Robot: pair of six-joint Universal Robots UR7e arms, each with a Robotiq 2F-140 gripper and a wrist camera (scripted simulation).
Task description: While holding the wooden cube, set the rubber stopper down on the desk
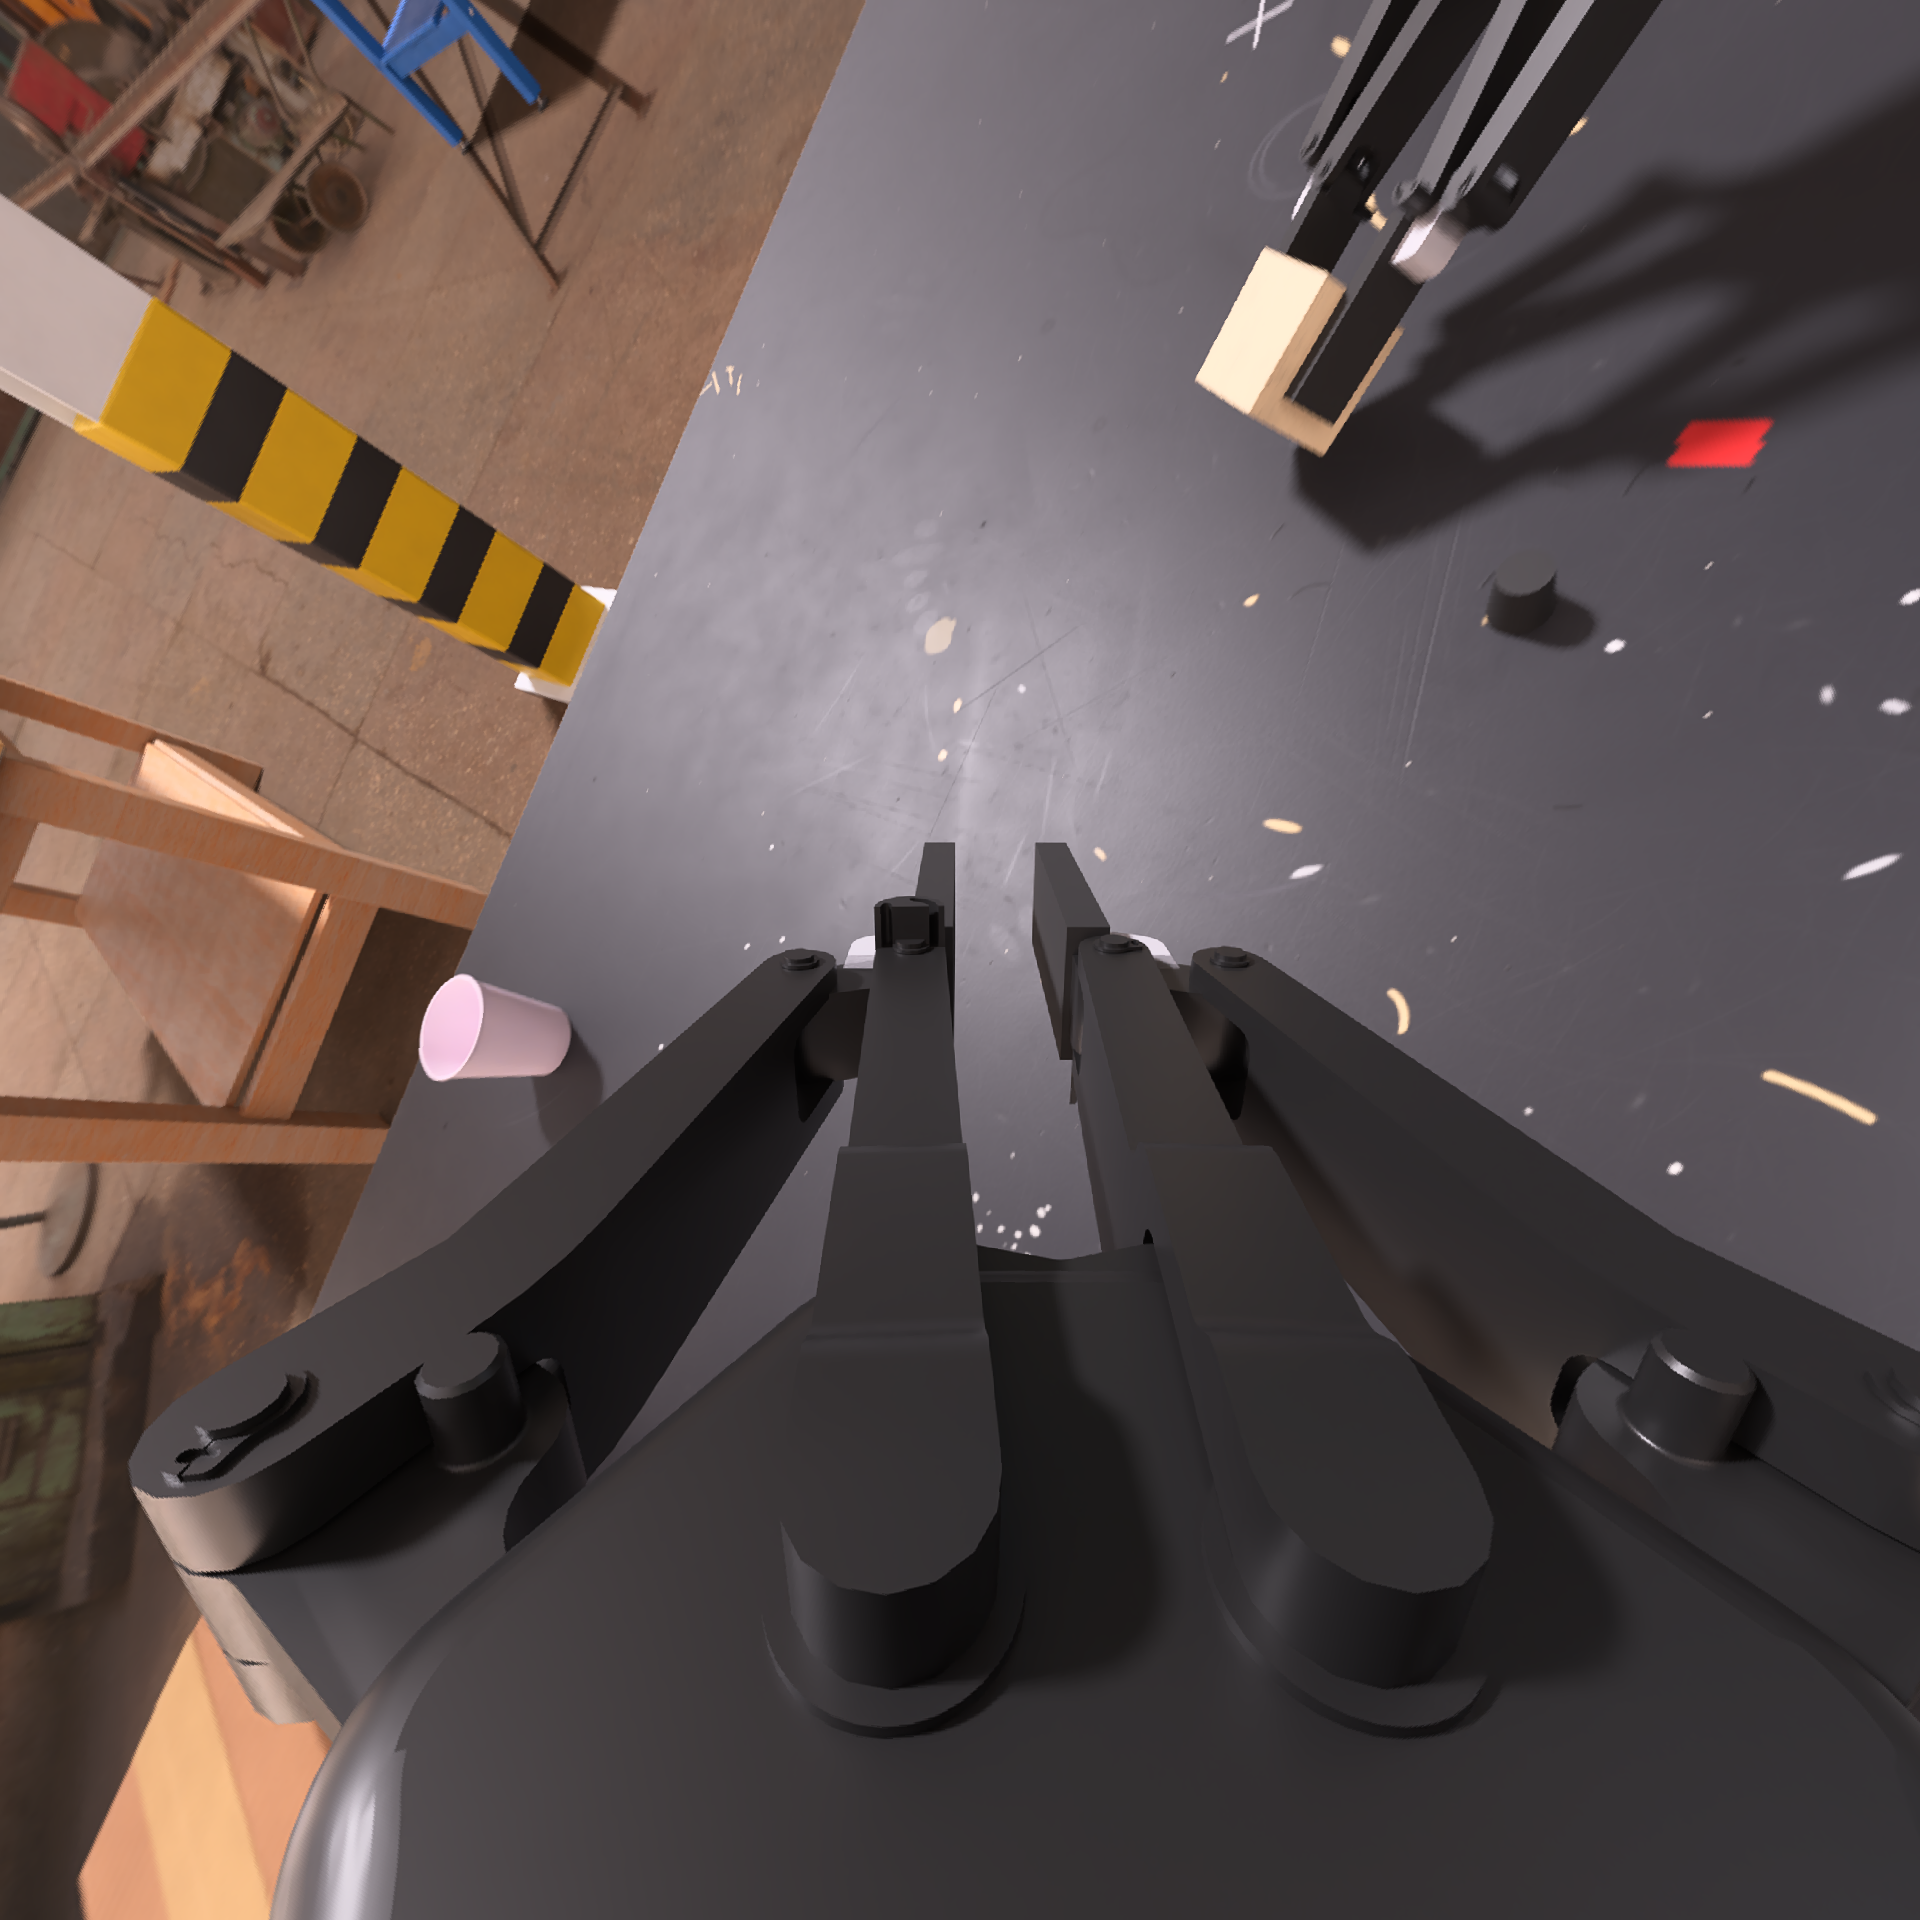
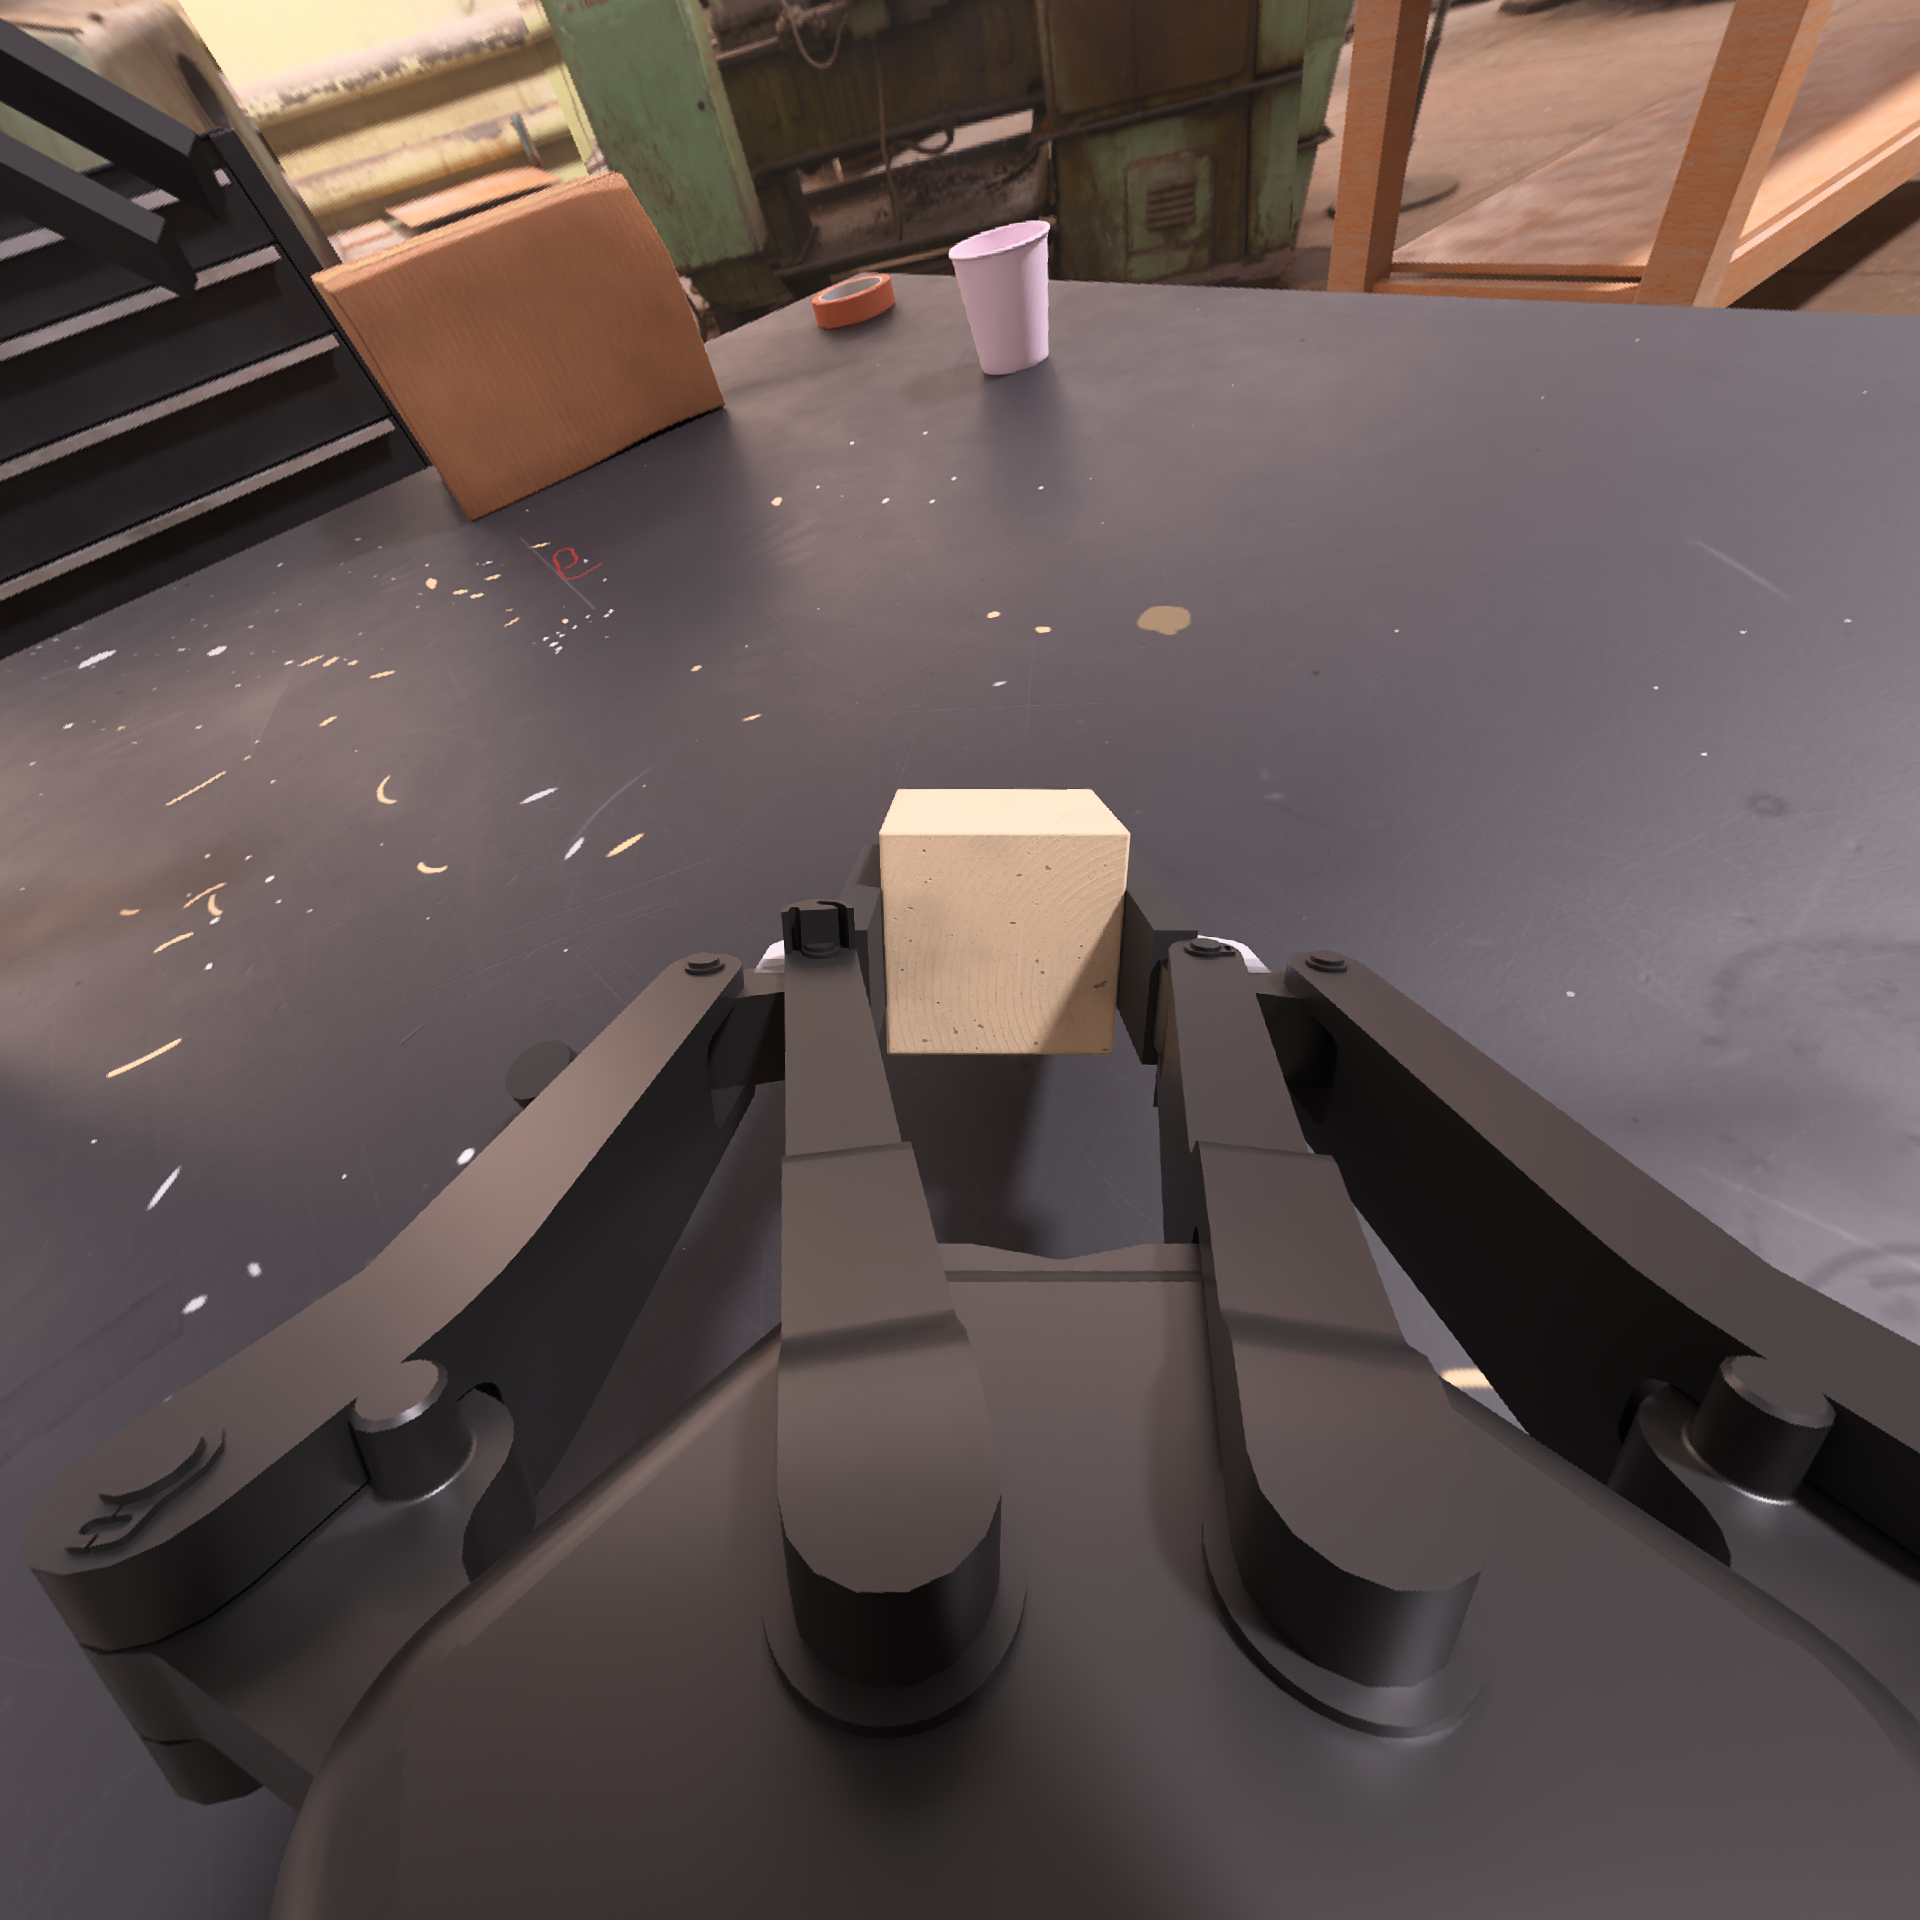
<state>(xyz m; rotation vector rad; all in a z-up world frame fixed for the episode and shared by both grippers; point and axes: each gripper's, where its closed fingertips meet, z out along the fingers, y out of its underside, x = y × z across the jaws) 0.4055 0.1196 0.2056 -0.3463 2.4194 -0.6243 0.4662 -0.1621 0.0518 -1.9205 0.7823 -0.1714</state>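
The wooden cube (image 2: pixel 1000 925) is pale and sits between the fingers of my right gripper (image 2: pixel 1003 914), which is shut on it and holds it above the dark desk (image 2: pixel 1455 675). In the left wrist view the same cube (image 1: pixel 1262 332) hangs in the right gripper (image 1: pixel 1340 384) at the upper right. The rubber stopper (image 1: pixel 1522 603), small, dark and round, stands on the desk below that cube, apart from both grippers. My left gripper (image 1: pixel 995 883) is empty, its fingers a narrow gap apart, above bare desk well left of the stopper.
A pink cup (image 1: pixel 494 1029) stands near the desk's left edge; it also shows in the right wrist view (image 2: pixel 1003 296) beside an orange tape roll (image 2: pixel 854 299). A cardboard box (image 2: pixel 520 332) stands at the far left. A red patch (image 1: pixel 1720 444) lies near the stopper.
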